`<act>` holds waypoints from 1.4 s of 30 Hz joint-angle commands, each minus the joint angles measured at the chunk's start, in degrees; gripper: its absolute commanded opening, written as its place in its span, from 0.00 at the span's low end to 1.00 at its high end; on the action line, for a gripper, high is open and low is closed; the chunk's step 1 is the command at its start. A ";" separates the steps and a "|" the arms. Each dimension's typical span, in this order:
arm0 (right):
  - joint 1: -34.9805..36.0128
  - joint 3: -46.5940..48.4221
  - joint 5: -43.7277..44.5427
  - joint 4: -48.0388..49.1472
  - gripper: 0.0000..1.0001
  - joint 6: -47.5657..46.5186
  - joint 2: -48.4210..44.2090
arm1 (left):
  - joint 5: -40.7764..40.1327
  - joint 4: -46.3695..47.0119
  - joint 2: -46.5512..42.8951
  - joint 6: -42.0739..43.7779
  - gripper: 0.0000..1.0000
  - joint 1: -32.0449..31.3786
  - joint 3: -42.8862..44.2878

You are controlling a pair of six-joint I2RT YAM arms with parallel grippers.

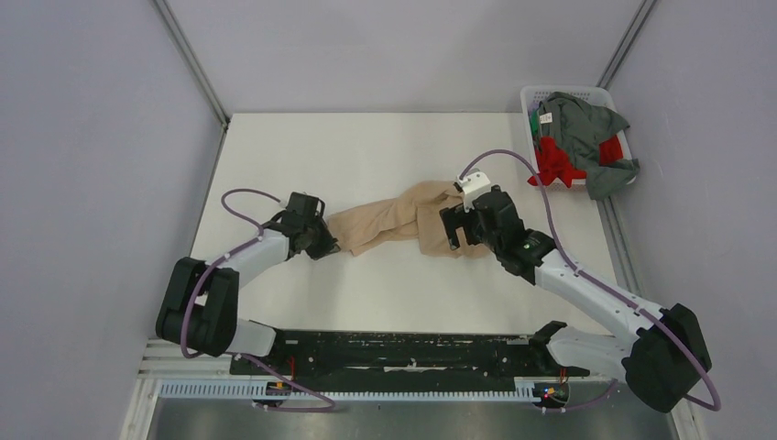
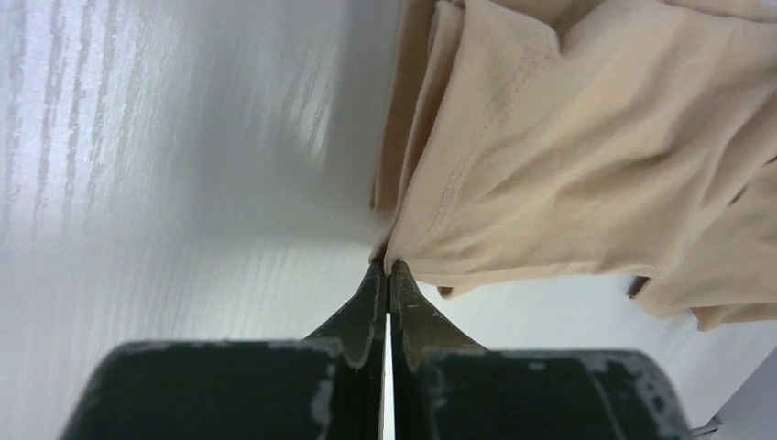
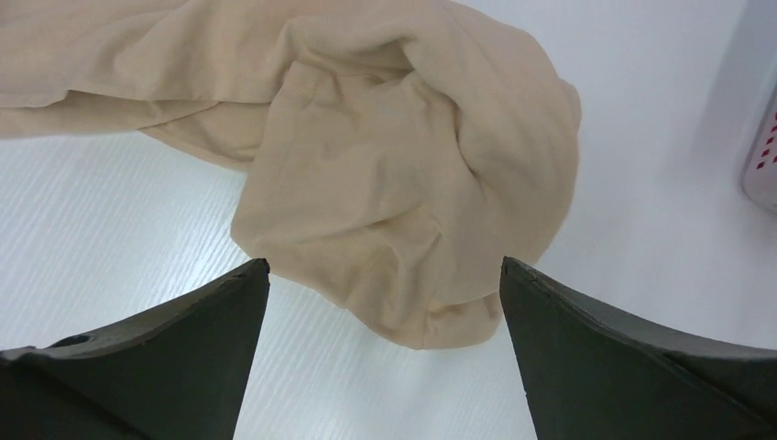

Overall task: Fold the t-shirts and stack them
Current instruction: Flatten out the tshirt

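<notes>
The tan-beige t-shirt (image 1: 403, 220) lies bunched in a long twisted band across the middle of the white table. My left gripper (image 1: 327, 240) is shut on the shirt's left edge; in the left wrist view the fingertips (image 2: 388, 268) pinch a hem corner of the cloth (image 2: 586, 156). My right gripper (image 1: 455, 231) is open over the shirt's right end; in the right wrist view a rounded lump of cloth (image 3: 403, 183) lies between and just beyond the spread gripper (image 3: 385, 275). The grey-green shirt (image 1: 586, 128) and the red shirt (image 1: 554, 165) lie in the basket.
The white lattice basket (image 1: 530, 97) stands at the table's far right corner, with clothes spilling over its near rim. Grey walls close in the table (image 1: 385, 147) on three sides. The black arm mount (image 1: 403, 353) runs along the near edge.
</notes>
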 commanded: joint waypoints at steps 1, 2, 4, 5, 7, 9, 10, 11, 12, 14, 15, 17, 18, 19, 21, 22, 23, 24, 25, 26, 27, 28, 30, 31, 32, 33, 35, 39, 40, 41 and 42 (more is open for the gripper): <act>3.72 -0.16 1.67 3.33 0.98 -0.87 -0.78 | -2.59 -4.77 -5.63 0.93 0.02 -0.20 2.96; 4.78 -0.47 0.85 4.40 0.98 -0.88 -0.51 | -2.54 -4.97 -6.40 1.01 0.02 -0.22 2.87; 6.51 -1.02 -0.37 5.67 0.98 -0.87 0.59 | -2.49 -5.27 -7.59 0.93 0.02 -0.25 2.71; 7.21 -1.06 -0.44 5.96 0.98 -0.56 1.45 | -2.33 -5.32 -8.23 0.86 0.02 -0.28 2.58; 8.80 -1.15 -0.43 6.75 0.98 1.03 4.06 | -1.78 -5.26 -9.45 0.56 0.02 -0.24 2.33; 10.03 -1.41 0.57 8.01 0.98 2.86 6.92 | -1.31 -5.12 -10.75 0.46 0.02 -0.25 2.26; 10.43 -1.21 1.53 8.33 0.98 3.61 8.36 | -1.13 -4.93 -11.51 0.48 0.02 -0.27 2.16; 10.87 -0.88 2.38 8.76 0.98 4.13 10.26 | -1.09 -4.80 -12.11 0.51 0.02 -0.23 2.10; 11.20 -0.37 3.43 8.74 0.98 4.90 12.10 | -1.08 -4.81 -12.60 0.62 0.02 -0.28 2.13; 11.70 0.67 5.04 8.93 0.98 6.33 15.40 | -0.92 -4.81 -13.32 0.99 0.02 -0.24 2.19; 11.86 1.20 6.15 9.00 0.98 7.23 16.59 | -0.78 -4.81 -13.62 1.22 0.02 -0.25 2.19; 12.13 2.22 7.08 8.74 0.97 8.78 19.41 | -0.73 -5.11 -13.71 1.36 0.02 -0.28 2.24; 12.31 2.51 7.55 8.93 0.96 9.40 20.71 | -0.73 -5.16 -13.78 1.40 0.02 -0.27 2.26; 12.42 2.62 7.75 9.29 0.96 9.45 21.62 | -0.73 -5.22 -13.75 1.41 0.02 -0.28 2.15; 12.43 2.78 8.52 10.22 0.95 8.98 24.30 | -0.82 -5.10 -13.75 1.12 0.02 -0.27 2.01; 12.50 3.22 9.64 10.21 0.94 8.97 25.41 | -0.82 -4.95 -13.53 0.98 0.02 -0.23 1.97; 12.49 3.76 10.38 10.33 0.93 9.02 26.69 | -0.82 -4.58 -13.39 0.85 0.02 -0.27 1.80; 12.43 4.06 10.93 10.47 0.92 9.21 27.68 | -0.67 -4.38 -13.32 0.84 0.02 -0.23 1.78; 12.43 4.48 11.23 10.69 0.91 9.64 28.72 | -0.65 -4.37 -13.15 0.78 0.02 -0.26 1.97; 12.48 4.63 11.79 10.83 0.91 10.43 29.43 | -0.65 -4.37 -13.08 0.78 0.02 -0.28 2.00; 12.43 4.65 12.12 10.78 0.90 11.08 30.14 | -0.65 -4.42 -12.98 0.75 0.02 -0.25 2.07; 12.43 4.49 12.43 12.49 0.88 11.74 30.65 | -0.79 -4.44 -12.93 0.81 0.02 -0.27 2.02; 12.43 3.59 13.96 13.90 0.84 13.21 31.13 | -1.69 -5.40 -12.74 0.93 0.02 -0.27 2.23; 12.43 3.14 15.32 14.06 0.82 14.04 31.20 | -2.39 -6.09 -12.57 1.06 0.02 -0.28 2.43; 12.48 2.74 16.41 14.15 0.77 14.83 31.22 | -2.99 -6.94 -12.59 1.23 0.02 -0.27 2.71; 12.43 2.27 17.59 14.08 0.68 15.56 31.05 | -3.63 -7.58 -12.52 1.43 0.02 -0.27 2.91; 12.39 1.24 18.85 14.08 0.44 15.91 30.02 | -4.17 -8.46 -12.64 1.57 0.02 -0.25 3.24; 12.34 -1.64 20.31 14.74 0.18 13.19 24.92 | -11.03 -11.10 -13.04 1.39 0.02 -0.19 4.97; 12.19 -2.70 20.04 14.97 0.16 12.29 23.26 | -12.96 -11.71 -12.79 1.43 0.02 -0.12 5.70; 12.10 -3.52 19.47 15.12 0.15 11.28 21.17 | -14.21 -12.23 -12.49 1.81 0.02 -0.10 6.84; 12.08 -4.31 19.51 15.05 0.09 10.36 19.05 | -15.63 -12.62 -12.12 2.08 0.02 -0.03 7.96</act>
